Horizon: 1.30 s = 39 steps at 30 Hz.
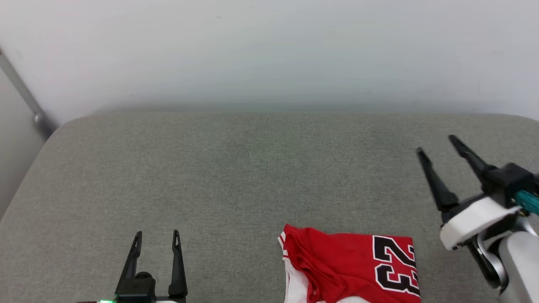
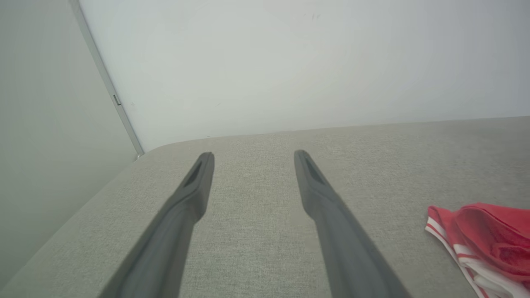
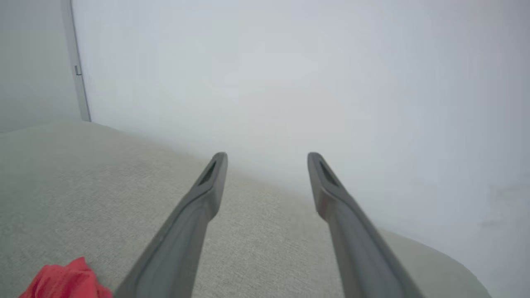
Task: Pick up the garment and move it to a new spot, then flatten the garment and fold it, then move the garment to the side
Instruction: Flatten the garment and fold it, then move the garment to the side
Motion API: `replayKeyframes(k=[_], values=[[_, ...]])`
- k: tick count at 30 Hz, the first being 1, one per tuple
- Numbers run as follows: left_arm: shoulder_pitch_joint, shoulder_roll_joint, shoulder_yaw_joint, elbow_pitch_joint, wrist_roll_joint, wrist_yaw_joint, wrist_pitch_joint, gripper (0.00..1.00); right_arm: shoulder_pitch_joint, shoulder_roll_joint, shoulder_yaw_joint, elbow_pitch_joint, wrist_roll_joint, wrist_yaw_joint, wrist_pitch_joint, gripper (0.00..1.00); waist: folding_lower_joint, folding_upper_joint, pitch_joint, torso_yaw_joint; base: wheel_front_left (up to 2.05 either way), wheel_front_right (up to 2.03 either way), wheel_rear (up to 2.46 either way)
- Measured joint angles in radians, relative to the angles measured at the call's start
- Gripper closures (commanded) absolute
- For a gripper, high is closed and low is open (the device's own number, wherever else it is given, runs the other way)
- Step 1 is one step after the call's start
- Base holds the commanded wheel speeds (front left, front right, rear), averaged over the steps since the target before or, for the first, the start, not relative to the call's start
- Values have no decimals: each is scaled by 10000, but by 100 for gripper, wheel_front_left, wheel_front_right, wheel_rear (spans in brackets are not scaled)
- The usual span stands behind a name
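Observation:
The garment (image 1: 349,269) is a red shirt with white sleeve cloth, striped trim and a black "23". It lies folded at the near edge of the grey cushion, cut off by the bottom of the head view. Its striped edge (image 2: 480,244) appears at the lower right of the left wrist view, and a red corner (image 3: 66,283) at the lower left of the right wrist view. My left gripper (image 1: 156,235) hangs open at the lower left, well left of the garment. My right gripper (image 1: 437,145) hangs open and empty, up and right of the garment.
The grey fabric cushion (image 1: 236,181) spreads wide behind and left of the garment. A pale wall (image 1: 269,50) rises right behind it. A grey metal bar (image 1: 25,97) slants down at the far left corner.

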Motion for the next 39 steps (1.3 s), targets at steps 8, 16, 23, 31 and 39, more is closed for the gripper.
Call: replayKeyframes(k=[8, 16, 23, 31, 39], values=[[10, -92, 67, -81, -4, -173, -10, 0, 1777, 1856, -3189, -650, -1824, -2, -909, 0, 0, 0, -135, -190, 0, 0, 0], [191, -186, 151, -286, -186, -529, -12, 0, 3385, 3254, -4380, -2408, -2178, 0, -984, 0, 0, 0, -243, -183, 0, 0, 0], [261, -267, 169, -293, -198, -763, -12, 0, 4691, 3664, -4332, -2949, -2002, -2, -986, 0, 0, 0, -355, -52, 0, 0, 0], [398, -326, 265, -230, -167, -834, -12, 0, 5529, 3714, -4011, -3091, -1530, -2, -986, 0, 0, 0, -386, 54, 0, 0, 0], [416, -391, 334, -142, -92, -863, -12, 0, 5636, 3720, -3864, -2911, -1519, -2, -986, 0, 0, 0, -356, 59, 0, 0, 0]])
